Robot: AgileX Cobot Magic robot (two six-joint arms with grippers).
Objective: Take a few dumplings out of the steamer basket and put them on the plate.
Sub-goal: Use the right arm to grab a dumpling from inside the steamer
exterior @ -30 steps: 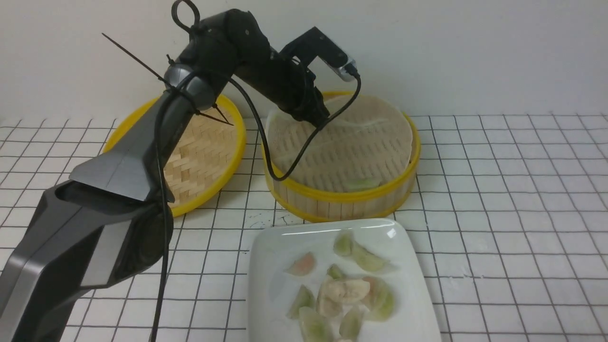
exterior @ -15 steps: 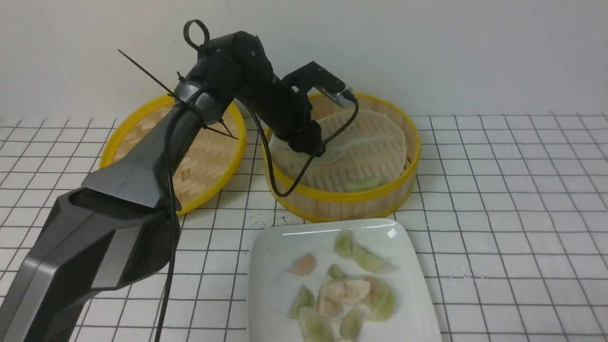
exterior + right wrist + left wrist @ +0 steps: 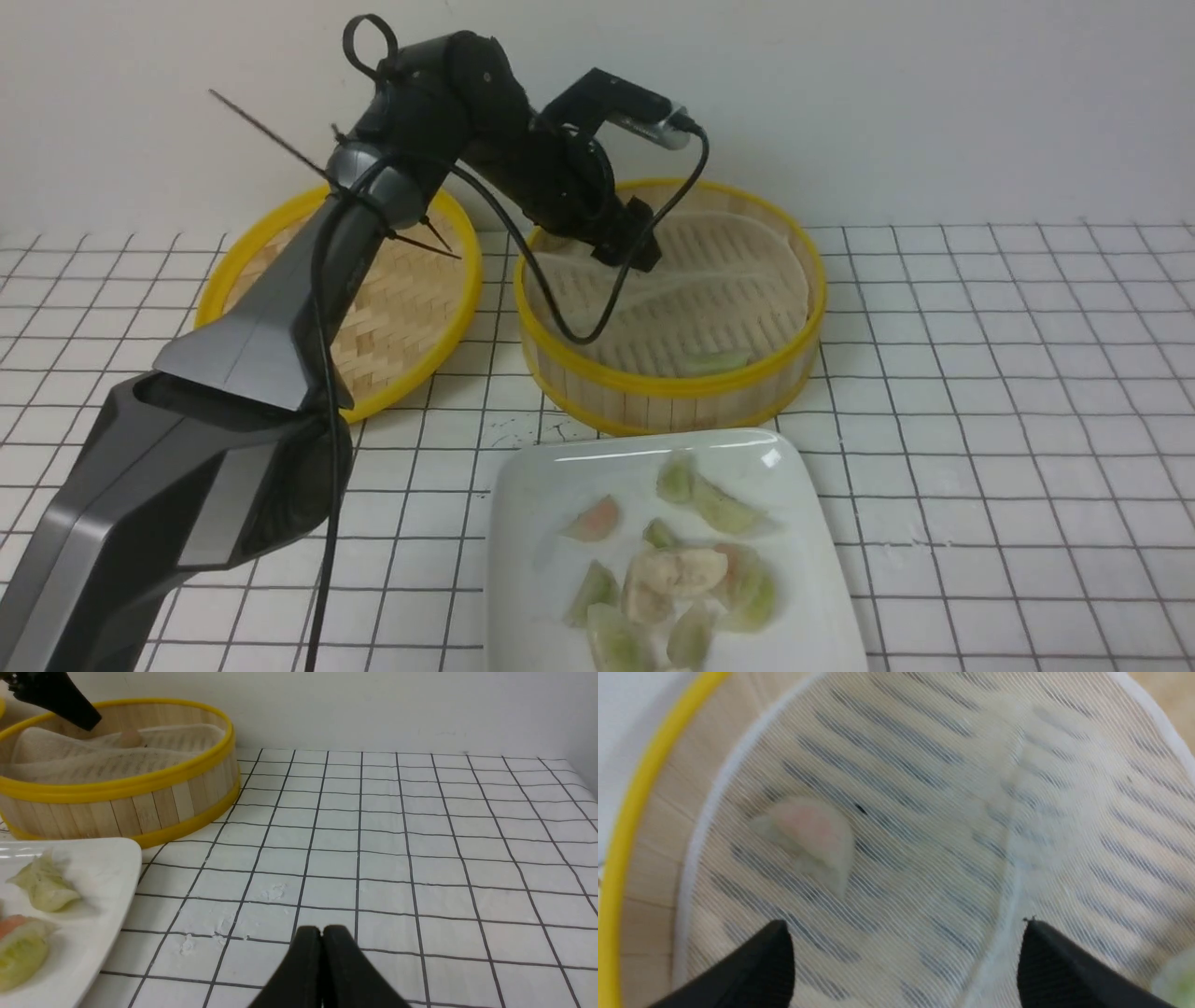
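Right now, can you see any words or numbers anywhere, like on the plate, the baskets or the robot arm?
None: no words, numbers, brands or signs can be read in any view.
The plate, the steamer basket, the woven lid and the left arm are all plain.
The cloth bears only black grid lines.

We see a plain off-white wall (image 3: 934, 93) rising straight from the far edge of the desk (image 3: 1008, 392). A white covering (image 3: 420, 826) ruled with a thin black grid spreads over the desk towards its right edge, flecked in places with pale smudges (image 3: 275, 892). The light is soft and even, and shadows stay faint.
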